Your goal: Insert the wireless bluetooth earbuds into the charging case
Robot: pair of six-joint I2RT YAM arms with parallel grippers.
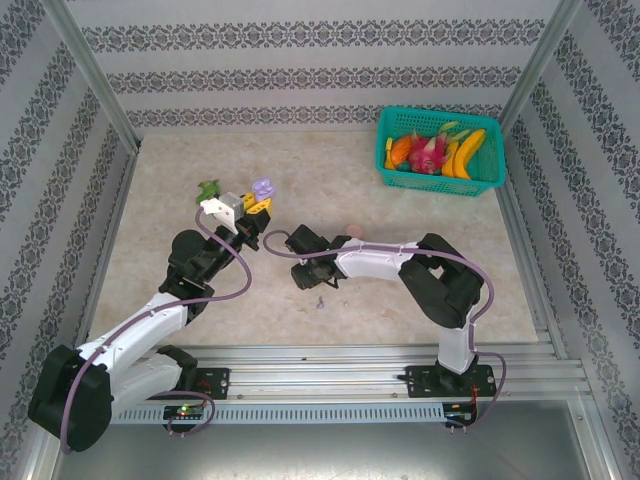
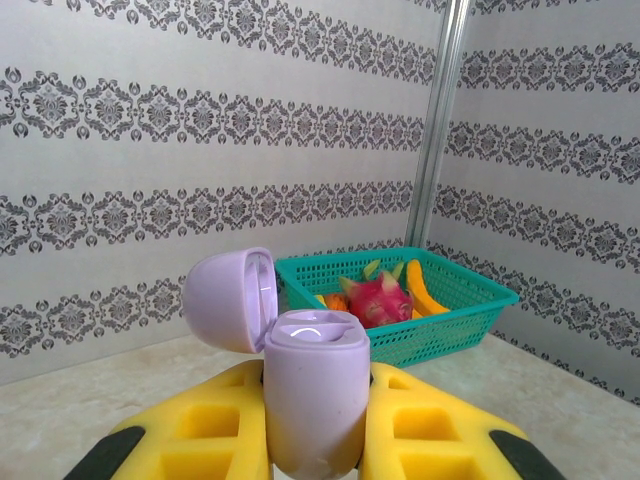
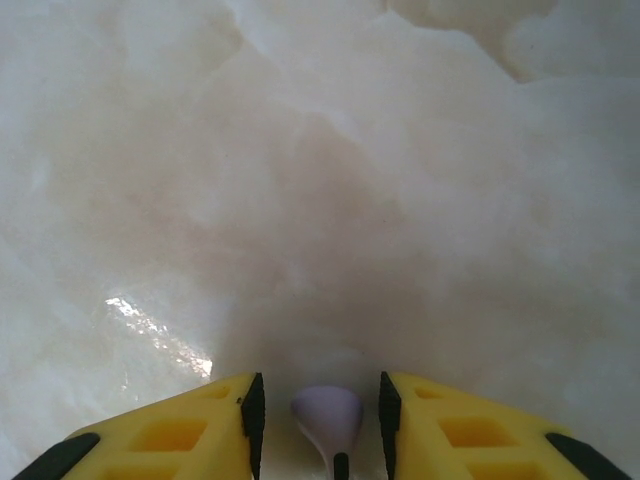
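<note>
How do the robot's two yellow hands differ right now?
The left hand is clamped on a purple charging case with its lid flipped open. The right hand is open, a tiny pale purple earbud sitting between its fingers with gaps on both sides. The left hand points out toward the wall, the right hand down at the table. Both have yellow fingers.

The left gripper (image 1: pixel 259 199) grips a purple charging case (image 1: pixel 263 186) above the table (image 1: pixel 160 290). A teal basket (image 1: pixel 440 183) of fruit sits in its far right corner. One tiny earbud (image 1: pixel 320 303) lies toward the near edge.
</note>
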